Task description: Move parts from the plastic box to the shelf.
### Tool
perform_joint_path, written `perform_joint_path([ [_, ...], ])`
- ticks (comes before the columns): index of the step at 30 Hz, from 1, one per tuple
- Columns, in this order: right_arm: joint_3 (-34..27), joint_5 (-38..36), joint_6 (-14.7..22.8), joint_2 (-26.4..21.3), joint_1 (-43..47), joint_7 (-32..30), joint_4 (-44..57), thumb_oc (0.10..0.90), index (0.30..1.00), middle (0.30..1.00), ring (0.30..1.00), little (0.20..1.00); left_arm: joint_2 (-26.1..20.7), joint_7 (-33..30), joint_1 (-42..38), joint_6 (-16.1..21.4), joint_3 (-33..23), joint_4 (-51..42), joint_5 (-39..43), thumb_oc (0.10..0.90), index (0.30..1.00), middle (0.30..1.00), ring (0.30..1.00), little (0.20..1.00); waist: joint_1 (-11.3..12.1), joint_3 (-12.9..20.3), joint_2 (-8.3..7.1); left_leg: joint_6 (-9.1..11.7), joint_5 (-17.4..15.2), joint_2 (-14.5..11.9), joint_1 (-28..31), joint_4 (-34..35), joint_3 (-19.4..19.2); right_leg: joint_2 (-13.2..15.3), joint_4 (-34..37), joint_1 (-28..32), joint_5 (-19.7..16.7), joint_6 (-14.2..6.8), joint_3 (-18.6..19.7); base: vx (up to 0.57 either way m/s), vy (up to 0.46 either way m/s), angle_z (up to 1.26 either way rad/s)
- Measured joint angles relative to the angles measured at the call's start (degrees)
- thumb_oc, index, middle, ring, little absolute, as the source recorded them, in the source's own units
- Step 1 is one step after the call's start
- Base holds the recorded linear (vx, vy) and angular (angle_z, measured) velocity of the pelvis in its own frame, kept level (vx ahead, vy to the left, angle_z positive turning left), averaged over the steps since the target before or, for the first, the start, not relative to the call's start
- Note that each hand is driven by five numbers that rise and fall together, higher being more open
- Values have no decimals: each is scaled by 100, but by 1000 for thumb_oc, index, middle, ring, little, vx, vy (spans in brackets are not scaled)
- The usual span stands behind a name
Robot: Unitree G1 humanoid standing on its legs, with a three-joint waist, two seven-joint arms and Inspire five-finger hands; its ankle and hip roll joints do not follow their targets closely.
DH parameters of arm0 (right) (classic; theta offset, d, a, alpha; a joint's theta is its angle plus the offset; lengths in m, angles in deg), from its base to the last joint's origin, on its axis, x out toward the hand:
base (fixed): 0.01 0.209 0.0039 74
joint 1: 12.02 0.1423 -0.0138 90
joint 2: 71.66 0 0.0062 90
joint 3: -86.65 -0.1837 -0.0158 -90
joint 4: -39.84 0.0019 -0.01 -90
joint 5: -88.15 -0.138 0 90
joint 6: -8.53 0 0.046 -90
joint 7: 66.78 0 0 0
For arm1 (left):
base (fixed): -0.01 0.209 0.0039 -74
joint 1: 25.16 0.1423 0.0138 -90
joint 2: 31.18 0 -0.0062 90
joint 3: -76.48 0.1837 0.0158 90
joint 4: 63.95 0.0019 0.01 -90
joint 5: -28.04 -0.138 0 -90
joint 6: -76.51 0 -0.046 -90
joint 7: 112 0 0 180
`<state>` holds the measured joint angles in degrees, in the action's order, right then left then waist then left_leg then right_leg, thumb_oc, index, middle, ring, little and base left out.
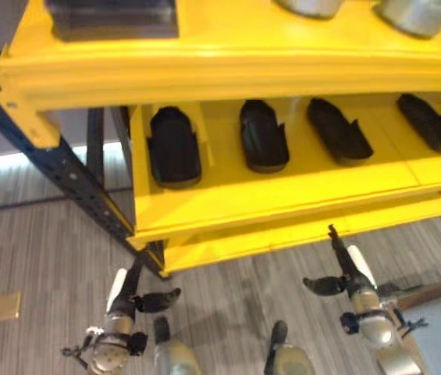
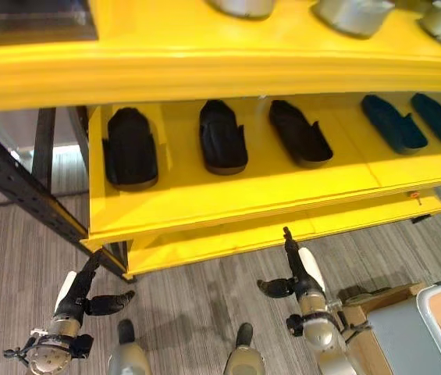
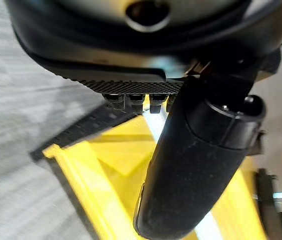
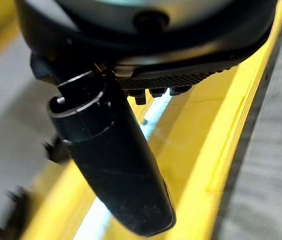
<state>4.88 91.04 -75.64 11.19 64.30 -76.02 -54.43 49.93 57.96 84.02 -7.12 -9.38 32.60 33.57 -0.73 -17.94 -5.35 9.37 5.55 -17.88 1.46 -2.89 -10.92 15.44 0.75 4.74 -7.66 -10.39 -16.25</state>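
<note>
Several black moulded parts lie in a row on the yellow shelf's (image 1: 228, 205) middle level, among them one at the left (image 1: 173, 146), one beside it (image 1: 263, 134) and a third (image 1: 337, 130). My left hand (image 1: 129, 294) hangs low in front of the shelf's left corner, fingers straight, thumb out, holding nothing. Below the shelf's front edge my right hand (image 1: 346, 269) is likewise open and empty. In the left wrist view the thumb (image 3: 195, 165) stands before yellow shelf metal (image 3: 106, 165). The right wrist view shows its thumb (image 4: 116, 170) over a yellow shelf edge (image 4: 215, 130).
A grey box with a pale rim (image 2: 432, 312) stands at the lower right, beside my right arm. The top level holds a dark block (image 1: 115, 17) and silver metal pieces (image 1: 415, 14). A dark blue upright (image 1: 64, 168) slants down at the shelf's left. Grey plank floor (image 1: 40, 258) lies below.
</note>
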Motion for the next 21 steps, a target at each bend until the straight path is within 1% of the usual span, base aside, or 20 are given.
perform_joint_path([
  [2,30,-196,37,21,-282,174,21,900,1000,1000,1000,1000,67,82,180,-5,-2,76,234,900,1000,1000,1000,1000,-62,337,29,11,5,10,184,172,-122,-9,129,96,-13,-15,35,5,21,-22],
  [4,3,-467,38,80,-454,220,-9,900,1000,1000,1000,1000,184,127,374,5,2,101,484,900,1000,1000,1000,1000,-75,568,90,41,47,9,368,339,-224,-45,215,136,-38,-11,132,-15,15,-25],
  [5,0,-608,36,79,-488,276,-23,900,1000,1000,1000,1000,229,193,411,6,3,112,597,900,1000,1000,1000,1000,-80,626,122,42,68,9,461,411,-304,-55,250,169,-60,-26,161,-18,5,-24],
  [6,4,-778,36,75,-573,376,-22,900,1000,1000,1000,1000,377,251,423,7,15,145,801,900,1000,1000,1000,1000,-81,809,205,64,114,11,562,556,-357,-75,347,193,-86,-24,189,-39,-4,-20],
  [7,12,-801,36,72,-579,405,-21,900,1000,1000,1000,1000,414,302,410,29,23,146,890,900,1000,1000,1000,1000,-62,889,244,61,128,10,561,617,-416,-89,381,194,-84,-39,196,-31,-2,-18],
  [8,11,-825,37,72,-577,422,-20,900,1000,1000,1000,1000,418,357,381,62,53,143,981,900,1000,1000,1000,1000,-112,963,275,63,134,7,602,652,-426,-99,423,171,-90,-53,215,-54,-9,-21],
  [9,12,-875,37,70,-551,432,-20,900,1000,1000,1000,1000,552,375,337,87,70,162,1020,900,1000,1000,1000,1000,-110,1061,364,75,173,7,686,732,-482,-121,422,163,-107,-62,316,-37,-13,-21],
  [12,44,-993,37,69,-549,436,-20,900,1000,1000,1000,1000,684,445,245,126,145,227,1282,900,1000,1000,1000,1000,-198,1230,443,105,151,0,672,747,-501,-124,453,126,-106,-64,330,-18,-12,-7],
  [14,63,-995,37,70,-548,436,-20,900,1000,1000,1000,1000,742,450,212,127,232,244,1491,900,1000,1000,1000,1000,-217,1277,466,114,144,-7,675,754,-555,-127,459,119,-109,-64,353,-16,-11,-8],
  [17,121,-1104,37,68,-537,429,-20,900,1000,1000,1000,1000,849,506,198,126,363,280,1881,900,1000,1000,1000,1000,-232,1353,471,115,143,-14,672,763,-610,-141,460,59,-122,-62,453,-9,-11,-13],
  [21,222,-1140,37,72,-526,409,-20,900,1000,1000,1000,1000,873,570,189,126,440,353,1920,900,1000,1000,1000,1000,-250,1412,442,106,150,-25,686,761,-616,-155,459,48,-123,-61,466,0,0,0],
])
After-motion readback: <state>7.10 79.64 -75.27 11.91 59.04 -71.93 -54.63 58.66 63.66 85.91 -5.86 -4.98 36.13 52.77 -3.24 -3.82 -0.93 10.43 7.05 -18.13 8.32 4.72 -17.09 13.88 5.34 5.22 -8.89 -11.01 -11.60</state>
